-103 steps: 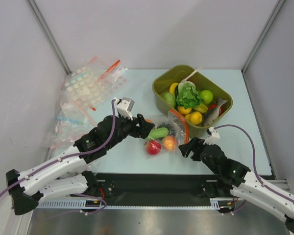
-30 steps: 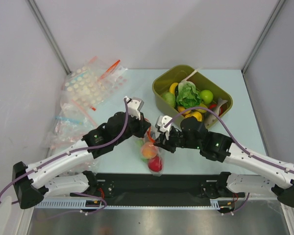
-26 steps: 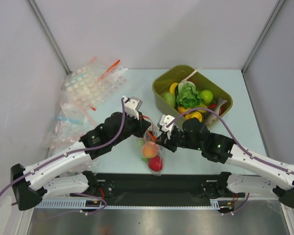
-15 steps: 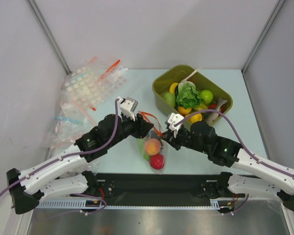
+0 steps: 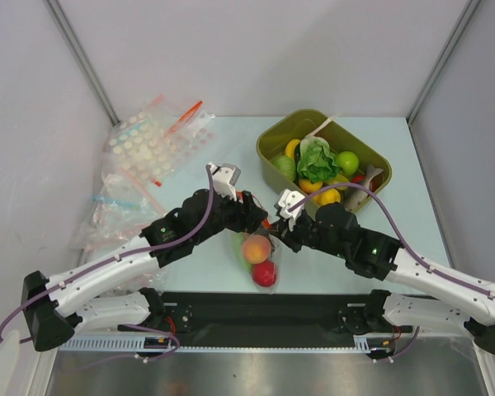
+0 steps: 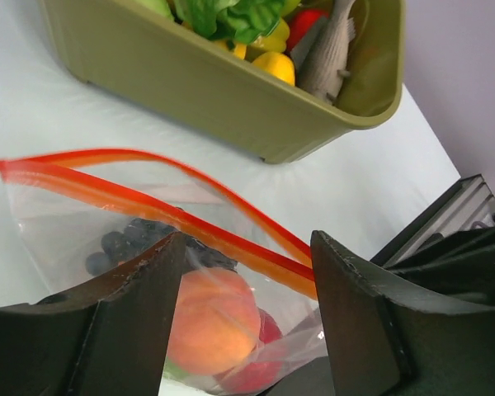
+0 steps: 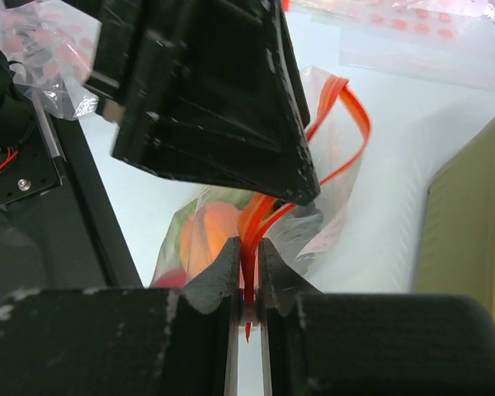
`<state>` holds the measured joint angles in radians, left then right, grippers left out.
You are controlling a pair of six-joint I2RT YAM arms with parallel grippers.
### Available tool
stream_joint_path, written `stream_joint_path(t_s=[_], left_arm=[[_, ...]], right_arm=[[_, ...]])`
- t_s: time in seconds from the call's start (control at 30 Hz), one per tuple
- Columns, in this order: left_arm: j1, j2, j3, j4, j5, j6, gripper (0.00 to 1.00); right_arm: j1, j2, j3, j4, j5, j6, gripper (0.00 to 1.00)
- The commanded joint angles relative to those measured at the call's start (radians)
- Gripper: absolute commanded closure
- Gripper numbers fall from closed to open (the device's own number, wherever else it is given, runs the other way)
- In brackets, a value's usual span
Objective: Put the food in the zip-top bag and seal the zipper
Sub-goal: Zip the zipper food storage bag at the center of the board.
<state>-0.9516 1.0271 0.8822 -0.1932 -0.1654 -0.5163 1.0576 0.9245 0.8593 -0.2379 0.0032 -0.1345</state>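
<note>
**A:** From above, where is the zip-top bag?

**B:** Between the two arms, near the front edge of the bench. A peach-orange fruit and a red fruit are inside. I cannot tell whether it hangs or rests. The left claw and right claw meet at its top end, equally near, and they hide the mouth.

**A:** And the left wrist camera?

**B:** The left claw's jaws stand wide apart and hold nothing. The zipper runs slantwise across the gap just beyond them, from upper left to lower right. Its two strips meet at the far left and are parted across the middle, so the mouth is not sealed. The olive tub sits beyond.

**A:** The right wrist?

**B:** The right claw is clamped on one end of the zipper, with the strips pinched between its jaws. The long axis leads straight away from it towards the left claw. That claw's black body blocks much of the view. I judge that sealing means running along that line. How much is already pressed shut is hard to make out.
</note>
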Motion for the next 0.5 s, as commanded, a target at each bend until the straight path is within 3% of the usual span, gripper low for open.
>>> stream_joint_path(t_s=[0.0,0.1,0.17,0.27,0.3,0.37,0.47], left_arm=[[-0.001,0.018,0.055,-0.032,-0.031,-0.069,0.32],[-0.003,0.019,0.055,-0.032,-0.04,-0.07,0.35],[-0.003,0.013,0.051,-0.034,-0.051,-0.07,0.44],[-0.003,-0.001,0.044,-0.034,-0.06,-0.057,0.68],[-0.003,-0.001,0.044,-0.032,-0.06,-0.045,0.84],[-0.003,-0.005,0.046,-0.035,-0.059,-0.039,0.98],[-0.001,-0.016,0.044,-0.04,-0.062,-0.034,1.0]], right_arm=[[0.004,-0.006,0.014,0.057,0.012,0.003,1.0],[0.004,-0.003,0.014,0.06,0.011,0.003,1.0],[0.005,0.002,0.014,0.06,0.014,0.004,1.0],[0.004,0.004,0.015,0.06,0.014,0.004,1.0],[0.004,0.004,0.015,0.061,0.015,0.004,1.0],[0.004,0.002,0.012,0.063,0.014,0.004,1.0],[0.004,0.004,0.01,0.066,0.012,0.006,0.99]])
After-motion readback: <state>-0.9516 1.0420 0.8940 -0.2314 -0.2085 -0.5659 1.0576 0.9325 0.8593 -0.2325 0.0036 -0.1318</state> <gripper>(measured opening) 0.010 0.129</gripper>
